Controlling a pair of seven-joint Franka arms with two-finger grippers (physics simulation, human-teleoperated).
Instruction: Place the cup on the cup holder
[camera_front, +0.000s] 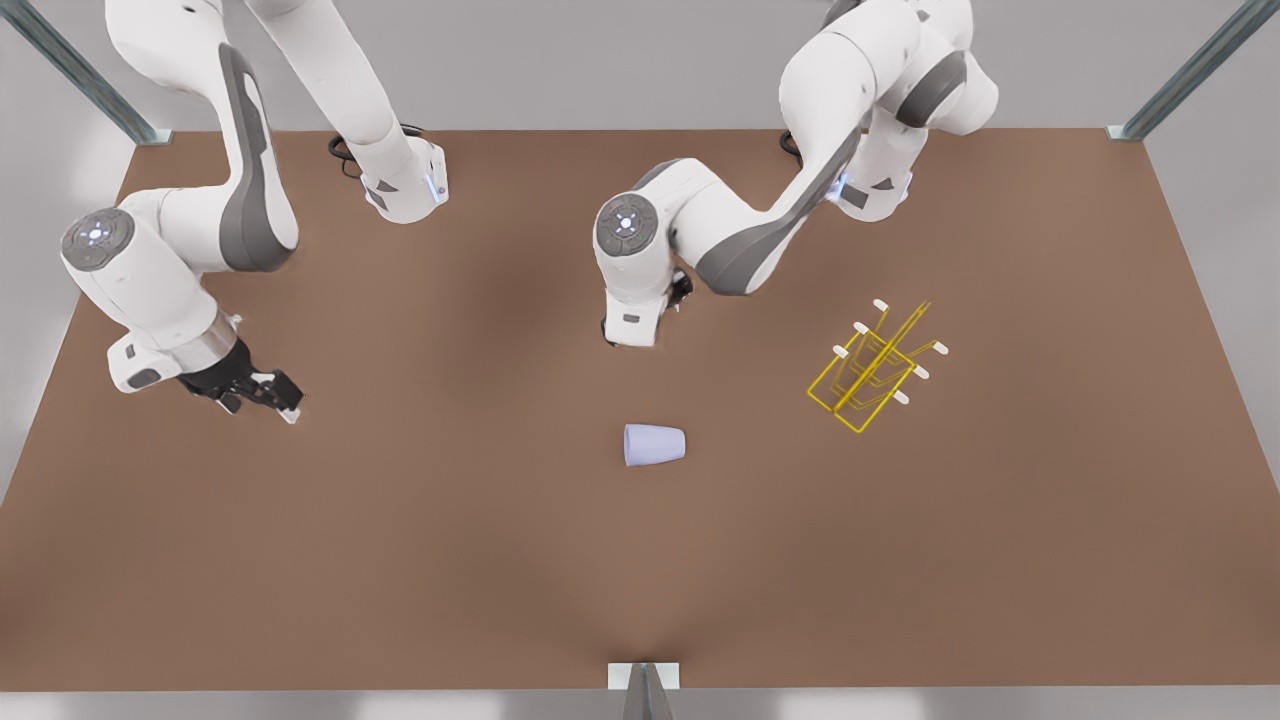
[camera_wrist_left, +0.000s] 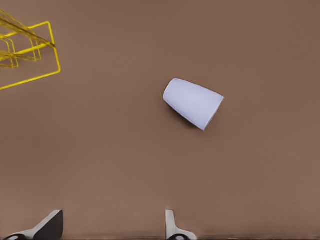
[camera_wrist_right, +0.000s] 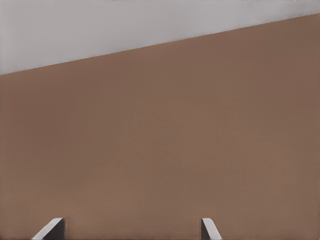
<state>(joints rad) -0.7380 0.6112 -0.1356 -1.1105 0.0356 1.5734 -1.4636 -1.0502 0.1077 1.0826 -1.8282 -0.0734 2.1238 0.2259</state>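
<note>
left tool open, smooth tapered cup

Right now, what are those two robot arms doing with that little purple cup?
Nothing is holding the cup yet. It lies on its side on the brown table, apart from the yellow cup holder. The left gripper hovers near the cup with its jaws open, looking down at it and a corner of the holder. The right gripper waits off at the front view's left, jaws open too.
</note>
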